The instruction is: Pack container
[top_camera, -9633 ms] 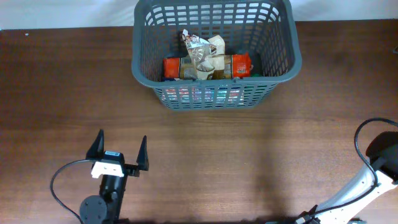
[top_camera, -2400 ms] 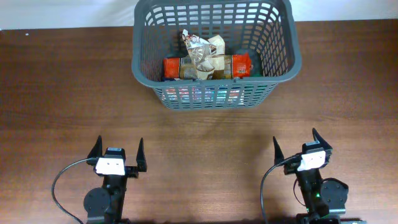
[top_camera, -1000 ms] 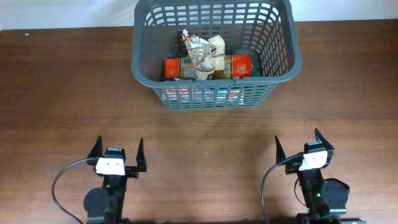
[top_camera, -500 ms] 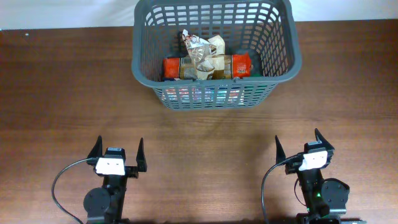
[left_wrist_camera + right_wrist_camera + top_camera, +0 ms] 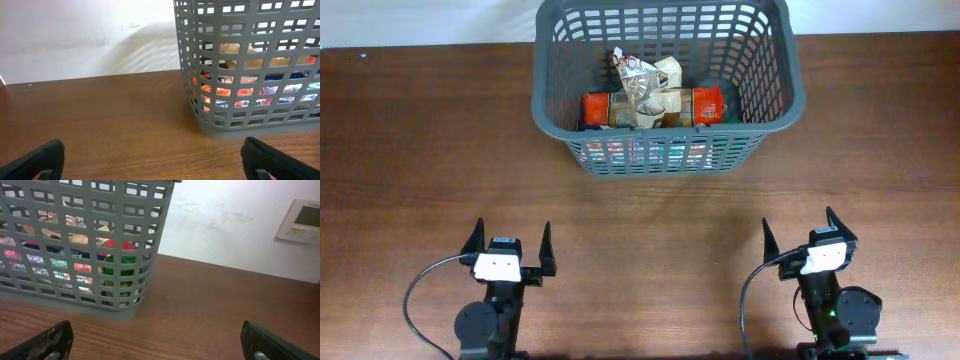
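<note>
The dark grey lattice container [image 5: 552,70] stands at the far middle of the table, with an orange packet [image 5: 604,108], a crinkled silver wrapper [image 5: 642,82] and other packets inside. It also shows in the left wrist view [image 5: 250,131] and the right wrist view [image 5: 120,305]. My left gripper [image 5: 509,242] is open and empty near the front left edge. My right gripper [image 5: 802,227] is open and empty near the front right edge. Both are well apart from the container.
The brown wooden table [image 5: 420,150] runs to a white wall behind. A white wall panel [image 5: 300,220] shows at the upper right of the right wrist view. Black cables loop beside each arm base.
The right arm came into place at the front right earlier. Over the last second nothing has visibly moved.
</note>
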